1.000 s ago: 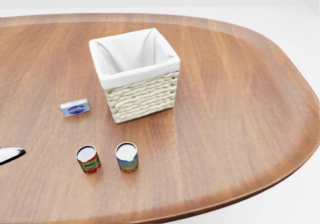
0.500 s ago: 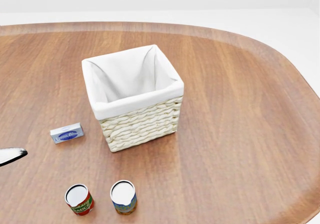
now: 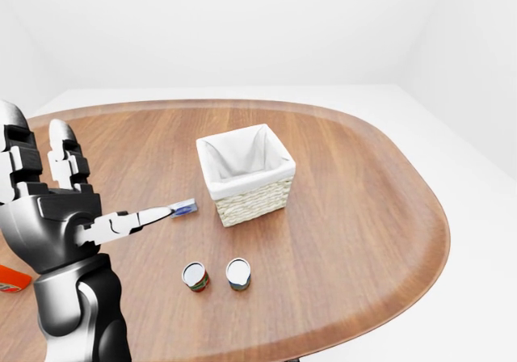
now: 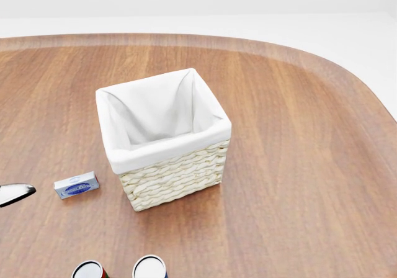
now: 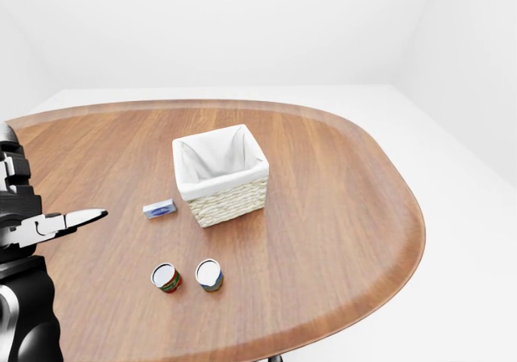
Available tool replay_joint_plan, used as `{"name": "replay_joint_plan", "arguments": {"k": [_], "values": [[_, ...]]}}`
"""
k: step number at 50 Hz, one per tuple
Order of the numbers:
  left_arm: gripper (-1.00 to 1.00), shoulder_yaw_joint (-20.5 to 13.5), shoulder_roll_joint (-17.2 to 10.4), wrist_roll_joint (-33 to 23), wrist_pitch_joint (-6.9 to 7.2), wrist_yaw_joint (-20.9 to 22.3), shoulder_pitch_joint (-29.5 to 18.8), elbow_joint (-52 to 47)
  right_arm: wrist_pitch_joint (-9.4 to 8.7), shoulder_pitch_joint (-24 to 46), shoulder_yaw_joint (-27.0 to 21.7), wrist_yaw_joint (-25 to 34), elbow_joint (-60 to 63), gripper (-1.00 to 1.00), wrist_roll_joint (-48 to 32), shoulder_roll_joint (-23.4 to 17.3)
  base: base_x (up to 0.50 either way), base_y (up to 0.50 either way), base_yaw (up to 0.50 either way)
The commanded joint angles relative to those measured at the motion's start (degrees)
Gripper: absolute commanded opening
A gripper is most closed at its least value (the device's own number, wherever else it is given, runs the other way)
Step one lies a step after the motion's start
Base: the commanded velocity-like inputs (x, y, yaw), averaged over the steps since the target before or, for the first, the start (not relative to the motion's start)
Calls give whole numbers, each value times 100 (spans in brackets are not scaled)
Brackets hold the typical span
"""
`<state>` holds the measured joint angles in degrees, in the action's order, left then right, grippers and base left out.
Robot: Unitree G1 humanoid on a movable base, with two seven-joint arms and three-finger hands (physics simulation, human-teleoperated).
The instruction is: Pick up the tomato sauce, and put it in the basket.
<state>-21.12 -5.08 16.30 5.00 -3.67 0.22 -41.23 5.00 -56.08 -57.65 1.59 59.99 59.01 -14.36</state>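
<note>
**Q:** Right-eye view: where is the tomato sauce?

**A:** A small can with a red label, the tomato sauce can (image 5: 166, 278), stands upright on the wooden table (image 5: 339, 216) near the view's bottom edge. Just beside it, to the right and apart, stands a second can with a blue and yellow label (image 5: 209, 275). Nothing grips either.

**Q:** And the basket?

**A:** The wicker basket with a white cloth liner (image 5: 220, 174) sits above the cans, near the table's middle, its mouth open upward (ready to receive a can dropped in). A small blue box (image 5: 160, 209) lies flat to its left.

**Q:** What are the hands doing?

**A:** In the left-eye view, the left hand (image 3: 60, 208) is raised at the left edge, fingers spread apart, thumb pointing right, well away from the can; likely poised to reach. The right hand is not visible.
</note>
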Motion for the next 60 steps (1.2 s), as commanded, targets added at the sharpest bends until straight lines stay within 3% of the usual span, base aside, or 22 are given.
{"name": "replay_joint_plan", "arguments": {"k": [1, 7, 11, 12, 16, 18, 21, 25, 26, 27, 29, 30, 32, 34, 37, 41, 44, 52, 60], "values": [[100, 176, 7, -62, 0, 93, 60, -194, 0, 183, -267, 171, 0, 100, 222, 190, 0, 0, 0], [100, 587, 8, -167, 0, 307, 59, -938, 0, 211, -92, 63, 0, 100, 48, 102, 0, 0, 0], [100, 1431, -77, -1029, 0, 742, 199, -1375, 0, 101, 76, -63, 0, 100, -80, 0, 0, 0, 0], [100, 1503, -51, -1188, 0, 832, 126, -1315, 0, 70, 80, -70, 0, 100, -81, -3, 0, 0, 0], [100, 1815, -396, -2171, 0, 1388, -608, -1121, 0, 93, -20, -33, 0, 100, 38, 25, 0, 0, 0], [100, 1798, -401, -2450, 0, 1650, -924, -1034, 0, 185, 115, -142, 0, 100, -179, -54, 0, 0, 0], [100, 1958, -530, -3215, 0, 1926, -1203, -706, 0, 82, 293, -259, 0, 100, -301, -157, 0, 0, 0], [100, 2216, -958, -5055, 0, 2441, -1195, 569, 0, -4, 351, -242, 0, 100, -278, -156, 0, 0, 0], [100, 2198, -1045, -5692, 0, 2289, -1207, 1113, 0, 6, 459, -294, 0, 100, -379, -211, 0, 0, 0], [100, 2082, -885, -5830, 0, 2390, -1216, 1185, 0, -24, 515, -334, 0, 100, -422, -238, 0, 0, 0], [100, 2118, -979, -6337, -732, 2698, -920, 1666, 0, -94, 526, -412, 0, 100, -414, -326, 0, 0, 0], [100, 2056, -953, -6469, -1000, 2794, -795, 1773, 0, -108, 526, -417, 0, 100, -415, -324, 0, 0, 0], [100, 1896, -882, -6709, -1000, 2939, -657, 2011, 0, -127, 549, -371, 0, 100, -407, -271, 0, 0, 0], [100, 1580, -809, -6538, -1000, 3040, -740, 2082, 0, -143, 637, -376, 0, 100, -488, -260, 0, 0, 0], [100, 1430, -869, -6581, -1000, 3435, -587, 2218, 0, -211, 685, -463, 0, 100, -527, -344, 0, 0, 0], [100, 1295, -912, -6903, -1000, 3299, -481, 2679, 0, -188, 713, -465, 0, 100, -554, -316, 0, 0, 0], [100, 1252, -875, -6945, -1000, 3253, -137, 3009, 0, -194, 814, -479, 0, 100, -639, -335, 0, 0, 0], [100, 1110, -918, -7199, -1000, 3235, -5, 3352, 0, -210, 916, -469, 0, 100, -677, -320, 0, 0, 0], [100, 981, -671, -6550, -1000, 4229, 649, 2705, 0, -212, 1020, -373, 0, 100, -724, -229, 0, 0, 0]]}}
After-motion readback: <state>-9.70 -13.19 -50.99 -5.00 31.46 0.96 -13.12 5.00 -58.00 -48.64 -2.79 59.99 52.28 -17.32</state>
